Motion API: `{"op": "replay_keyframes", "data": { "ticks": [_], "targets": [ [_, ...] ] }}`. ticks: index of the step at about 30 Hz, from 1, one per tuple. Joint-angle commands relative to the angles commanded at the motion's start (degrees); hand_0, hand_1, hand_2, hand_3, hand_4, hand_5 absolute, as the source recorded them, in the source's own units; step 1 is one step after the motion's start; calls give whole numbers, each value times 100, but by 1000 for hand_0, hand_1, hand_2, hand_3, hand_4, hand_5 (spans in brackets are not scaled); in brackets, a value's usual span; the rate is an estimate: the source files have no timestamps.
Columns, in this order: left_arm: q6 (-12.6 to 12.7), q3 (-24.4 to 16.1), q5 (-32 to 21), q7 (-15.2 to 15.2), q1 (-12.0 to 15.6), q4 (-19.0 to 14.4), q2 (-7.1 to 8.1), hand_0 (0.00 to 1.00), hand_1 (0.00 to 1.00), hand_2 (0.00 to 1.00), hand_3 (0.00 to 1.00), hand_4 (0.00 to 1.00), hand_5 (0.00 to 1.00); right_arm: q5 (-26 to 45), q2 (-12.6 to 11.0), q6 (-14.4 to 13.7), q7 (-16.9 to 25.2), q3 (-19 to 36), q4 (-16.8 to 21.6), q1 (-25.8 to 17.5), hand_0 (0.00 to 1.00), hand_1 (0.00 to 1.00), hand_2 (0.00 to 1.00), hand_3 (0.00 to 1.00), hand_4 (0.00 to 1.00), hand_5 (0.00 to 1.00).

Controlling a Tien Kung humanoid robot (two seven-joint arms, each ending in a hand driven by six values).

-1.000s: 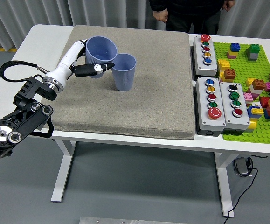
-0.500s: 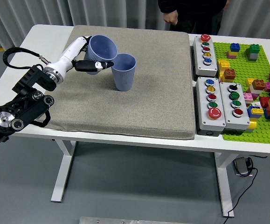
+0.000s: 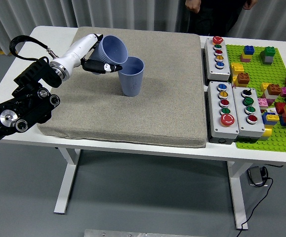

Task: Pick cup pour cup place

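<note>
A white bench (image 3: 44,37) stood seen from above, most of its top covered by a large grey fabric mat (image 3: 147,98). The robot's left arm came in from the lower left edge, black at the joints and white along the forearm. Its left hand (image 3: 96,57) had its fingers curled around a blue-grey held cup (image 3: 114,51), with dark fingers (image 3: 105,67) wrapped across the cup's lower side. That cup was lifted off the mat and tilted to the right, its open mouth facing up and toward the camera, its rim leaning over the rim of a second cup (image 3: 132,76). The second cup, the same blue-grey colour, stood upright on the mat just right of the hand, in the left half of the mat. Whether the two cups actually touched could not be told. Nothing visible ran between them.

To the right of the mat lay three grey button boxes (image 3: 231,116) with coloured round buttons. Beyond them, at the right edge, a green building-block baseplate (image 3: 256,133) carried scattered coloured blocks (image 3: 242,79). At the top of the view a person in dark clothing (image 3: 217,15) stood at the far side of the bench, one hand (image 3: 194,7) hanging near the edge, touching nothing.
</note>
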Motion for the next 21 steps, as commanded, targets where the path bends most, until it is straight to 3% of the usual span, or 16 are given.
{"op": "replay_keyframes", "data": {
  "ticks": [21],
  "targets": [
    [-368,579,1626,426,-647,114,53,633,574,545,527,857,270,27,-18,-9,0,-20,0,6,694,616,592,590,2,251]
  ]
}}
